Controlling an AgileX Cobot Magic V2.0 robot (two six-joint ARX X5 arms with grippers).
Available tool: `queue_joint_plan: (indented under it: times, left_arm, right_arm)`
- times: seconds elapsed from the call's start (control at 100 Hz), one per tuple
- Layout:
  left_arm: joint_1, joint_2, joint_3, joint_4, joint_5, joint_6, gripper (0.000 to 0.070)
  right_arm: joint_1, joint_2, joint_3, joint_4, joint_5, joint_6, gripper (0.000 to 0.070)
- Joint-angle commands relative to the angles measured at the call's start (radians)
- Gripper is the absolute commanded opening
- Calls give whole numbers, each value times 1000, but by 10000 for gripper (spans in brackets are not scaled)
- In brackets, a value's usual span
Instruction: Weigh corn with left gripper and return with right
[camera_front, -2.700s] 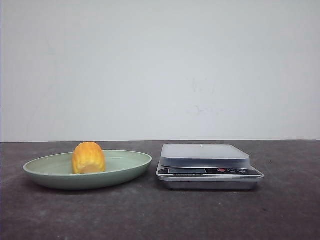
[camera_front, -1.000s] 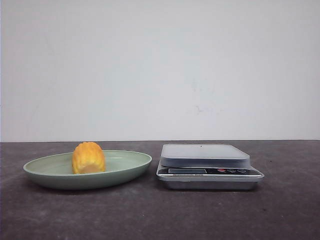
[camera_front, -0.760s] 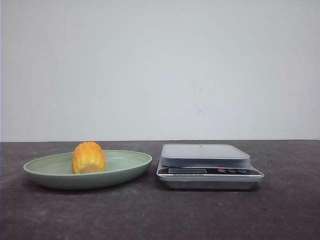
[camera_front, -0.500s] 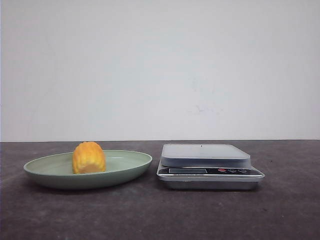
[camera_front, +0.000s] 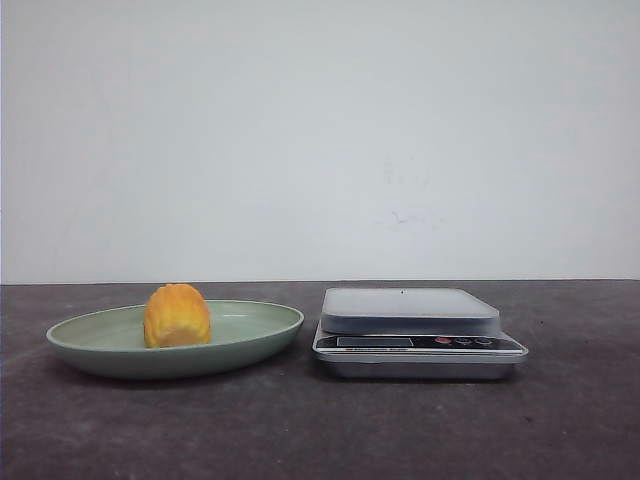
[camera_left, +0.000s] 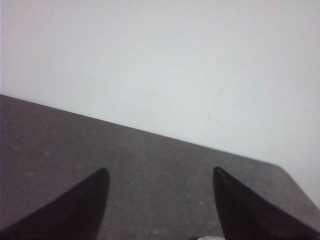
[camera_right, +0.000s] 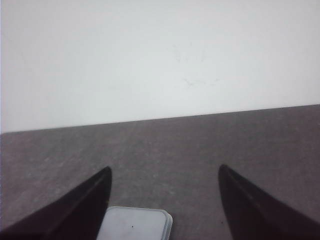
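Note:
The yellow-orange corn (camera_front: 177, 316) stands in a pale green plate (camera_front: 250, 340) on the left of the dark table. To its right sits a silver kitchen scale (camera_front: 418, 334) with a pale weighing platform, bare on top. Neither arm shows in the front view. In the left wrist view my left gripper (camera_left: 161, 171) is open over bare table, nothing between its fingers. In the right wrist view my right gripper (camera_right: 165, 170) is open too, with the scale's platform (camera_right: 135, 225) lying below and between its fingers.
A plain white wall closes off the back of the table. A small pale corner (camera_left: 210, 238) peeks in at the edge of the left wrist view. Dark tabletop stretches in front of the plate and the scale.

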Motion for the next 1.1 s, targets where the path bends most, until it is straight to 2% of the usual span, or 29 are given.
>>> queue_joint_plan:
  times: [0.0, 0.07, 0.28, 0.36, 0.69, 0.98, 1.09]
  left_arm:
    - [-38, 80, 54, -23, 3, 40, 376]
    - [-97, 164, 92, -53, -21, 40, 376]
    - [-283, 425, 105, -73, -182, 47, 377]
    - [-331, 528, 105, -67, -220, 38, 379]
    - [-449, 836, 105, -86, -302, -38, 387]
    - [-491, 899, 105, -146, -350, -69, 389]
    - [-512, 904, 105, -159, -360, -115, 377]
  right_arm:
    - [11, 46, 57, -25, -3, -34, 435]
    - [24, 88, 100, -57, -3, -41, 435]
    - [52, 163, 151, -114, -29, -55, 436]
    - [57, 174, 151, -124, -32, -55, 437]
    - [56, 177, 151, -150, -31, -68, 457]
    - [56, 177, 151, -158, -29, -76, 464]
    - [56, 177, 151, -164, -29, -77, 464]
